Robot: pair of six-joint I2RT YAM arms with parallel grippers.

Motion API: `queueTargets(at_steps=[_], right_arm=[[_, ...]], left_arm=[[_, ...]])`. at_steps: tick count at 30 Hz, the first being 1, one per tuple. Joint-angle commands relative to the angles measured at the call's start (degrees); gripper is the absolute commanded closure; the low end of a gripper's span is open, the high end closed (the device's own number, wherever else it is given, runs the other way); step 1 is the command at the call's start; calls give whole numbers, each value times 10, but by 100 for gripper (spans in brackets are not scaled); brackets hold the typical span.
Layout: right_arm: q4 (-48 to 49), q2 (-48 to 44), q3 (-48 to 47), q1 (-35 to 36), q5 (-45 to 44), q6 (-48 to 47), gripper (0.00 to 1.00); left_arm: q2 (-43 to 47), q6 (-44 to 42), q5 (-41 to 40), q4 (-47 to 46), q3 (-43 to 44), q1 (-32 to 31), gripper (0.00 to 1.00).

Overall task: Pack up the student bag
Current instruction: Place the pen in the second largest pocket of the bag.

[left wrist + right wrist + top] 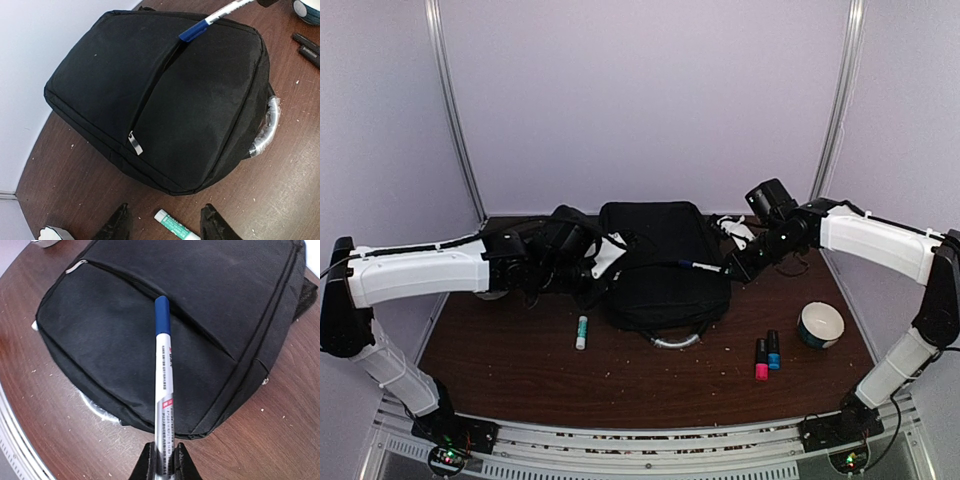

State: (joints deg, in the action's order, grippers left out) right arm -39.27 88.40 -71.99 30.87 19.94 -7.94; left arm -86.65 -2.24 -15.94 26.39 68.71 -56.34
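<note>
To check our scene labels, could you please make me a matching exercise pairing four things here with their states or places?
1 blue-capped pen
2 glue stick
3 bowl
4 left gripper

A open, empty
B lying on the table beside the student bag
C held by the right gripper
D standing near the table's right side

Pairs: 1-C, 2-B, 3-D, 4-A

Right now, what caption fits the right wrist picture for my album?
The right end effector grips a white marker pen with a blue cap, pointing it at the large black fabric backpack.
</note>
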Motion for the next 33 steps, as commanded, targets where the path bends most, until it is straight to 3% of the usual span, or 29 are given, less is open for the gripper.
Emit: queueTargets(at_steps=[1, 21, 33], right_arm=[[36, 3, 13, 13, -52, 45, 93], [70, 42, 42, 51, -49, 178, 93], [175, 121, 20, 37, 14, 364, 92]], left_arm=[[24, 29, -29, -41, -17, 4, 52], [41, 40, -40, -57, -45, 15, 52], [60, 46, -59, -41, -53, 16, 52]])
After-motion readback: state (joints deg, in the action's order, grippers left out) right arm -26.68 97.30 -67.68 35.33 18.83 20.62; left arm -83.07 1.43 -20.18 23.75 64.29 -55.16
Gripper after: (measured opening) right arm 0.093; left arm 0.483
